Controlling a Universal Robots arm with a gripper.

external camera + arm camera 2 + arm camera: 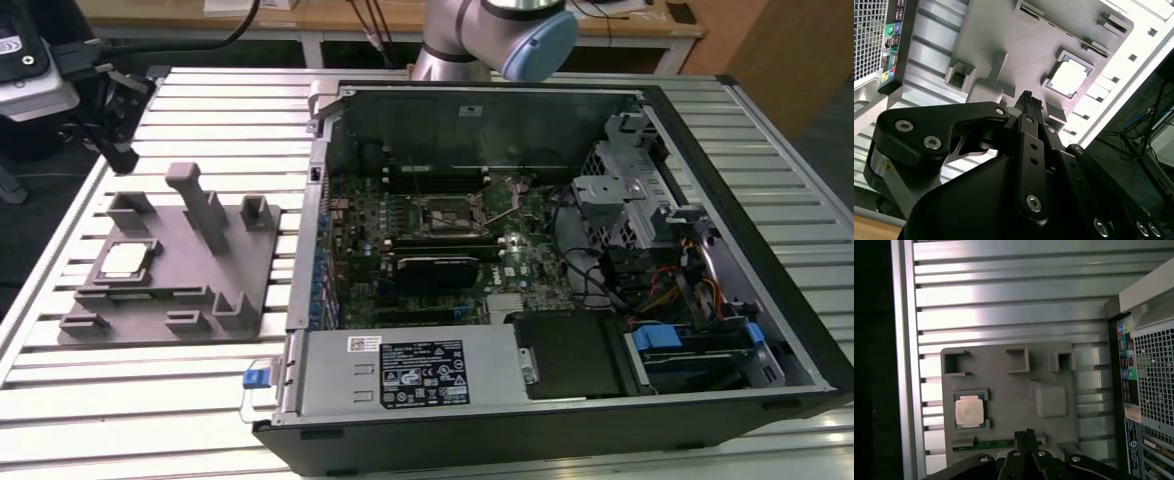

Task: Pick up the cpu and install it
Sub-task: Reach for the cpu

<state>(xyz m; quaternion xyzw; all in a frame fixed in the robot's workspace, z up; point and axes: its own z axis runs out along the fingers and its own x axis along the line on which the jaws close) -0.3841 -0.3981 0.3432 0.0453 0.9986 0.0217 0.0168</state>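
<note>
1. Cpu (123, 262) first: it lies flat, shiny side up, in a shallow square pocket of the grey block (174, 290). That is at the exterior view's left, well apart from the open computer case (561, 400).
2. It is not yet picked up. In the first wrist view it sits bare in its pocket with nothing touching it.
3. My claw (1026, 432) is clenched on nothing, its tips pressed together. It hangs above the block and off to one side of the cpu, not over it.
4. To do this pickup well, I judge I must centre over the pocket before going down. I should also square my jaws to the cpu's straight edges.
5. The pocket's low walls hug the cpu closely. So I think the grip belongs on the thin pale edges, wherever the walls leave a gap. The bright top would only slip.
6. A gentle squeeze and a level lift seem wise, since a tilted cpu could catch on the pocket rim.
7. The block has upright posts (203, 205) near the pocket, and I would keep my approach clear of them.
8. The block rests on the ribbed metal worktop (214, 110). The black socket (447, 210) waits on the board inside the case. From here I cannot tell whether its frame stands open.
</note>
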